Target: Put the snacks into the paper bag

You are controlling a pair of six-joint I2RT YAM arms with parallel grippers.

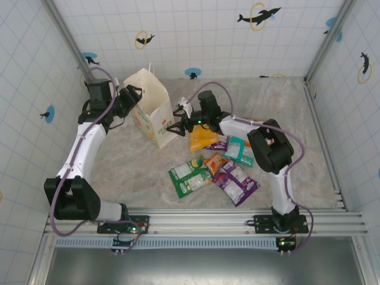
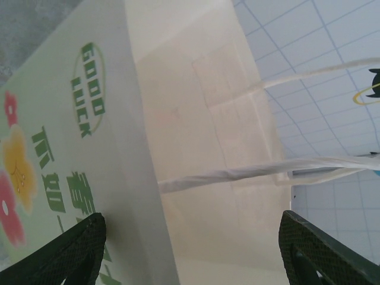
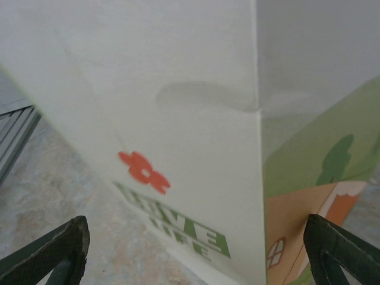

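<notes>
0 snacks are showing inside the paper bag [image 1: 155,107]. The stretch of its interior that the left wrist view is taking in is bare cream paper. The bottom is lying out of sight, so I cannot tell whether anything is already in. Judgement: the task is sitting at or near its start, with the loading of the visible packets left to do.

Count, top view: 6 packets are lying flat on the counter [image 1: 119,172], right of the bag and nearer the arm bases.
- 1 orange packet [image 1: 203,138], closest to the bag
- 1 small purple packet [image 1: 218,145]
- 1 teal packet [image 1: 238,149]
- 1 red-orange packet [image 1: 215,161]
- 1 green packet [image 1: 190,176]
- 1 large purple packet [image 1: 236,181]

They are clustering closely, several touching or overlapping. The right arm [image 1: 270,148] is covering part of the counter, so another may be hiding there.

1 bag is standing upright at the far left-centre, with 2 white string handles [image 2: 249,172].

The left fingers [image 2: 71,255] are standing wide to either side of the bag's corner near its mouth, gripping nothing. The right fingers [image 3: 53,252] are also spreading wide, facing the bag's printed lower corner and holding nothing.
</notes>
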